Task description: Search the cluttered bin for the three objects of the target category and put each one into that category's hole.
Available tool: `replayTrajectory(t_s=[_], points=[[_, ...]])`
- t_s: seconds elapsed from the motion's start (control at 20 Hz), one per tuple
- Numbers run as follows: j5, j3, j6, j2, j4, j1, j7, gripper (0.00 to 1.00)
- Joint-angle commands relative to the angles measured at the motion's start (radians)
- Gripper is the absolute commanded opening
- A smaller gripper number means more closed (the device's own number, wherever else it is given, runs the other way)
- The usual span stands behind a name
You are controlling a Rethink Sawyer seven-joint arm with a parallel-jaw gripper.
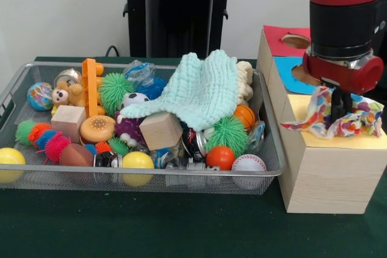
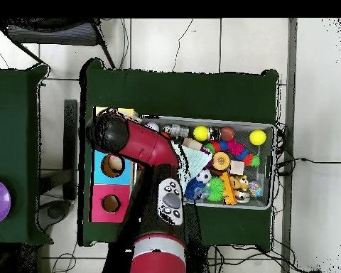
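Gripper (image 1: pixel 340 106) pinching a patterned cloth (image 1: pixel 338 119) over the yellow panel (image 1: pixel 338 140) of the box (image 1: pixel 326 173). Bin (image 1: pixel 18 83) lies at the box's 9 o'clock, a mint cloth (image 1: pixel 202 89) draped over its toys.

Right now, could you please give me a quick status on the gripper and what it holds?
Gripper shut on patterned cloth, above yellow section of wooden box. Cloth draped on box top, not yet in. Nothing in the way.
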Motion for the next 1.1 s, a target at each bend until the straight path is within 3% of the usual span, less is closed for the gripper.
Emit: replayTrajectory(t_s=[0.05, 0.3, 0.7, 0.9, 1.1], points=[[0.044, 0.201, -0.011, 0.045, 0.14, -0.08, 0.057, 0.0], [0.014, 0.212, -0.026, 0.056, 0.127, -0.09, 0.065, 0.0], [-0.032, 0.135, 0.027, 0.075, 0.068, -0.051, 0.086, 0.0], [-0.086, 0.051, 0.063, 0.114, -0.001, -0.014, 0.076, 0.0], [-0.178, -0.071, 0.173, 0.137, -0.071, 0.033, 0.064, 0.0]])
